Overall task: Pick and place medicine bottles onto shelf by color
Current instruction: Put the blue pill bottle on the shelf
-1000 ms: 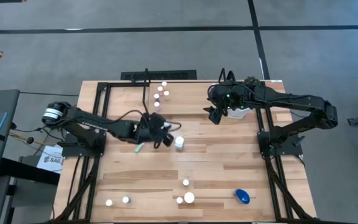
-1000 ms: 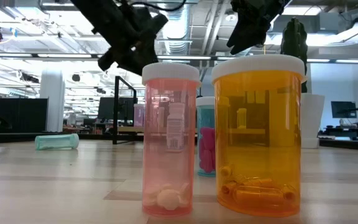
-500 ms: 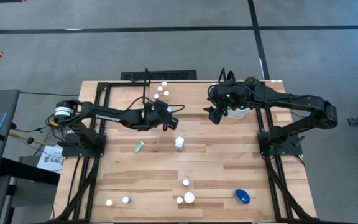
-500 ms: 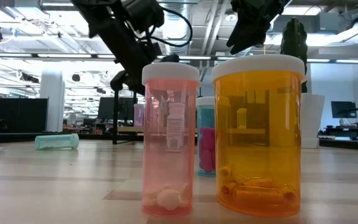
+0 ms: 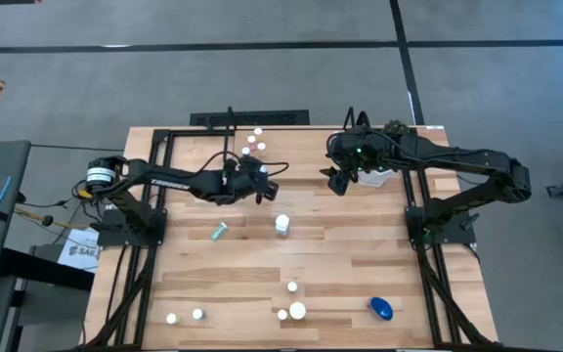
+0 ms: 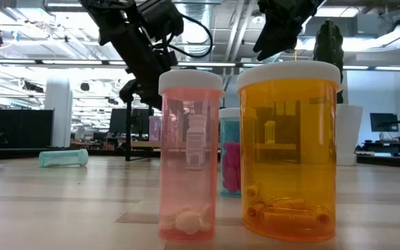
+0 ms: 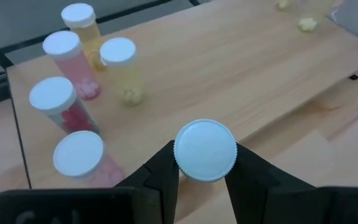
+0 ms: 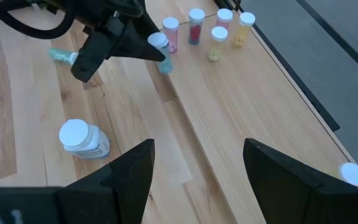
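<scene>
Bright even overhead light, soft shadows, sharp focus

Left claw (image 7: pixel 205 180) hides held bottle (image 7: pixel 205 151) body; cap visible.

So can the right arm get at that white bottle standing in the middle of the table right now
Probably yes. The right pincer is open and empty, and the white bottle stands alone on bare wood ahead of it. The left pincer, shut on a blue bottle, is off by the shelf.

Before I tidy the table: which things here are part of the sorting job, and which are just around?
Job:
left gripper, shut on a white-capped bottle
bottles on the shelf
teal bottle lying down
blue bottle

Just around:
white pot with plant
right gripper, waiting open
</scene>
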Robot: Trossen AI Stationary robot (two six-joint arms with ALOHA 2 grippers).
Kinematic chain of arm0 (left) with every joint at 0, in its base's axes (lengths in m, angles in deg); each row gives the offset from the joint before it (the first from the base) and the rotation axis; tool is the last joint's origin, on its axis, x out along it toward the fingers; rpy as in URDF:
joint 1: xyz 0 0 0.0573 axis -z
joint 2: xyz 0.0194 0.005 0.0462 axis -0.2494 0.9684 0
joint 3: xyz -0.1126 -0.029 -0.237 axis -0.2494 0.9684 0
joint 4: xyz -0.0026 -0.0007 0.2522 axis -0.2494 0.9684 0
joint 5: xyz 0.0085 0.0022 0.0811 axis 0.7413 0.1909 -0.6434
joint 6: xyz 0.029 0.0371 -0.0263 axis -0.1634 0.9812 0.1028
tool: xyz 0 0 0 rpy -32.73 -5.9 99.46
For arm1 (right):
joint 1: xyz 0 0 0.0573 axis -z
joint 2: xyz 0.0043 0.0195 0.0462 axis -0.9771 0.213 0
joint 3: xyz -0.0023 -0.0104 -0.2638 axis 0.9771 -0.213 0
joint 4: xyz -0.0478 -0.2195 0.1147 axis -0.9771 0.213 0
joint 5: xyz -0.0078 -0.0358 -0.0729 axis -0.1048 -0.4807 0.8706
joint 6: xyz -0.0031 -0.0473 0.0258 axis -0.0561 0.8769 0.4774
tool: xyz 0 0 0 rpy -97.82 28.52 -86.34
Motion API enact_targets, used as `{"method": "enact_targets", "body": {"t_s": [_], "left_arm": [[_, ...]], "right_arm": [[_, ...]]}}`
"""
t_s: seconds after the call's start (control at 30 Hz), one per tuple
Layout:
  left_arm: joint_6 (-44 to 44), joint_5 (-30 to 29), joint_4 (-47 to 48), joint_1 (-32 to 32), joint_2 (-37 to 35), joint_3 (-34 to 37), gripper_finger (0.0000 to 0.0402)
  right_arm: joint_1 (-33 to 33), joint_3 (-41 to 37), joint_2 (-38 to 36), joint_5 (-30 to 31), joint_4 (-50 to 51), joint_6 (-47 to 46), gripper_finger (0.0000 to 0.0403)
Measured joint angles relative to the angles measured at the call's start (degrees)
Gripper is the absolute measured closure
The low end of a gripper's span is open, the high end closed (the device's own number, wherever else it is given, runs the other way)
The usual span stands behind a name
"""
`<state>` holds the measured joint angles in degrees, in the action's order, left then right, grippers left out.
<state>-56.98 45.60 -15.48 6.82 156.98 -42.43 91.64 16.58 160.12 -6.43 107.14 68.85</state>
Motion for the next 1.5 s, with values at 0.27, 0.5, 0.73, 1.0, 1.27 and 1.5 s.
{"method": "enact_targets", "body": {"t_s": [0.27, 0.5, 0.73, 1.0, 1.27, 1.5], "left_arm": [[-3.1, 0.34, 3.55, -1.53, -0.04, -0.06, 0.0305], [-0.96, 1.43, 2.19, -2.21, -0.02, -0.04, 0.0305], [5.52, 4.07, 1.01, -3.1, -0.02, -0.04, 0.0305], [18.29, 12.28, 4.97, -5.07, -0.02, -5.32, 0.0305], [19.96, 13.88, 9.24, -6.64, 0.46, -7.16, 0.0305], [19.81, 13.89, 6.17, -7.17, 3.67, -7.11, 0.0305]], "right_arm": [[-0.01, 0.0, 0.0, 0.0, 0.01, 0.0, 0.0133], [-0.01, 0.0, 0.0, 0.0, 0.02, 0.0, 0.0133], [-0.01, 0.0, 0.0, 0.0, 0.02, 0.0, 0.0133], [0.0, 0.0, 0.0, 0.01, 0.02, 0.0, 0.0133], [0.0, 0.0, 0.0, 0.0, 0.02, 0.0, 0.0133], [-0.01, 0.0, 0.0, 0.01, -0.15, 0.0, 0.0133]]}}
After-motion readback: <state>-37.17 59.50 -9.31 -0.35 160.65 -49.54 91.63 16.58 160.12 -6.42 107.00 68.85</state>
